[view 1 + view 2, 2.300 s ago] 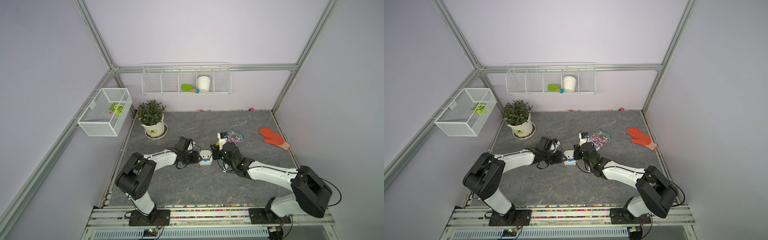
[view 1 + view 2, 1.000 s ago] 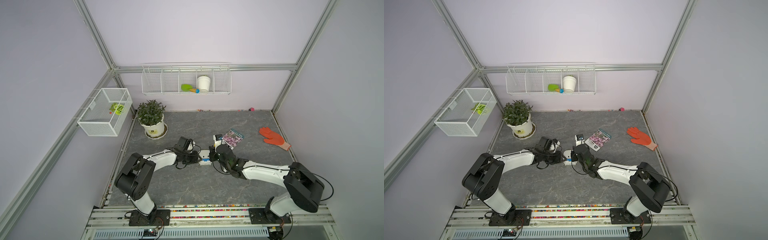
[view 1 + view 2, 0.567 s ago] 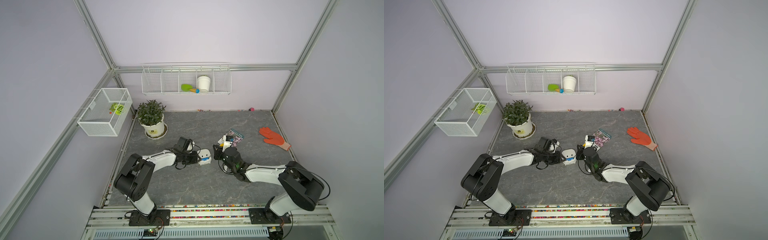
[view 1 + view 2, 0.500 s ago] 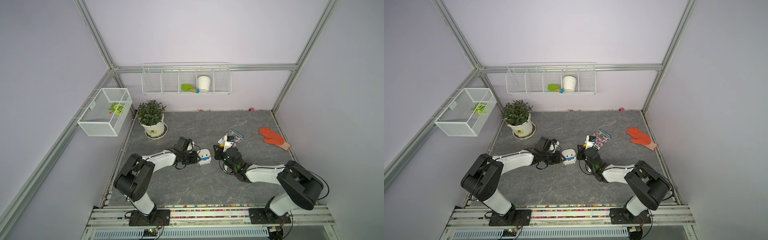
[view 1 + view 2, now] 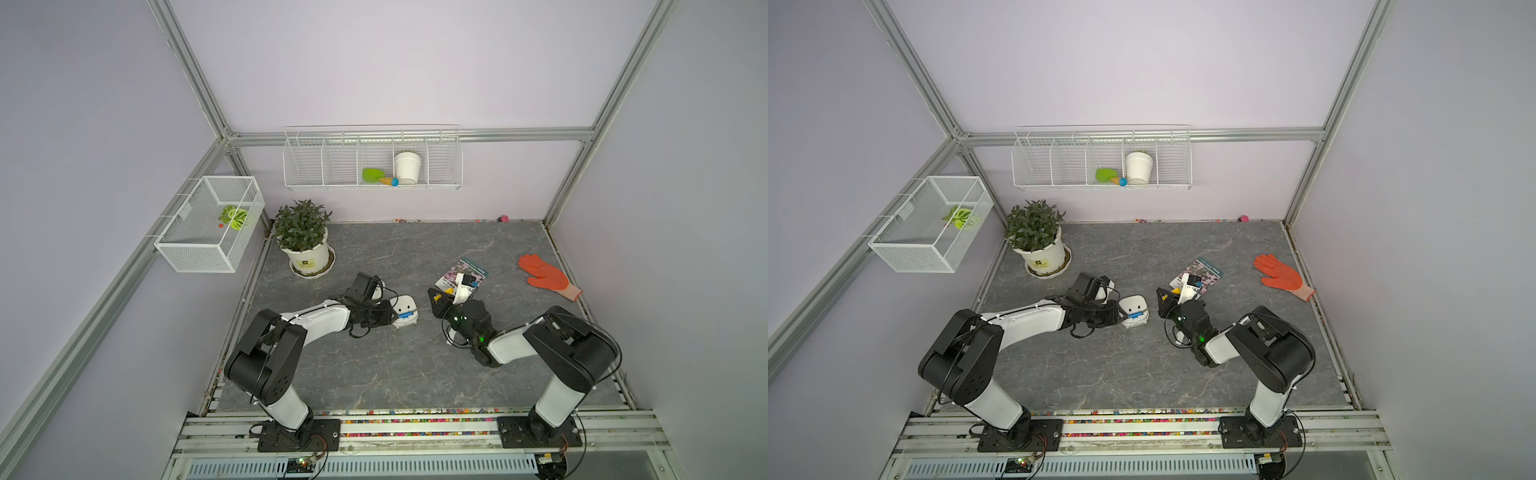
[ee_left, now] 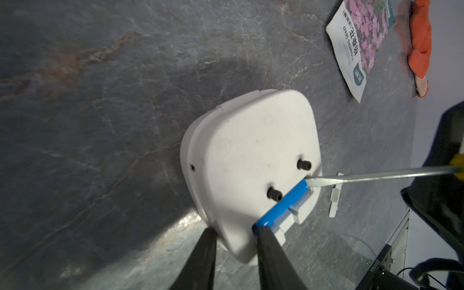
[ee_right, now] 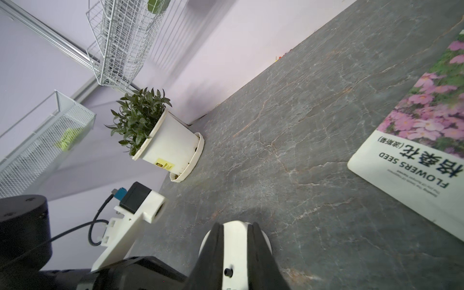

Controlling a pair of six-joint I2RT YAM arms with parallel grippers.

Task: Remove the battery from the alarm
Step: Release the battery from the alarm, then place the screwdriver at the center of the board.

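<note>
left end effector (image 6: 234, 230) pinches a corner of the alarm (image 6: 251, 150), one finger (image 6: 271, 256) against the battery (image 6: 281, 204) end. right end effector (image 7: 236, 227) clamped on screwdriver (image 6: 376, 175) handle, tip at the battery's other end. battery sits in its open slot along the alarm's edge; alarm lies back-up on the worktop (image 6: 100, 100). white plastic piece (image 6: 335, 198) just beside the alarm; seed packet (image 6: 361, 42) and orange glove (image 6: 421, 37) beyond it, well apart.

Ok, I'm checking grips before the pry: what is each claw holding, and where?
Left claw clamps the alarm at its rim, by one end of the battery. Right claw holds the screwdriver by its yellow handle, tip at the other end.
</note>
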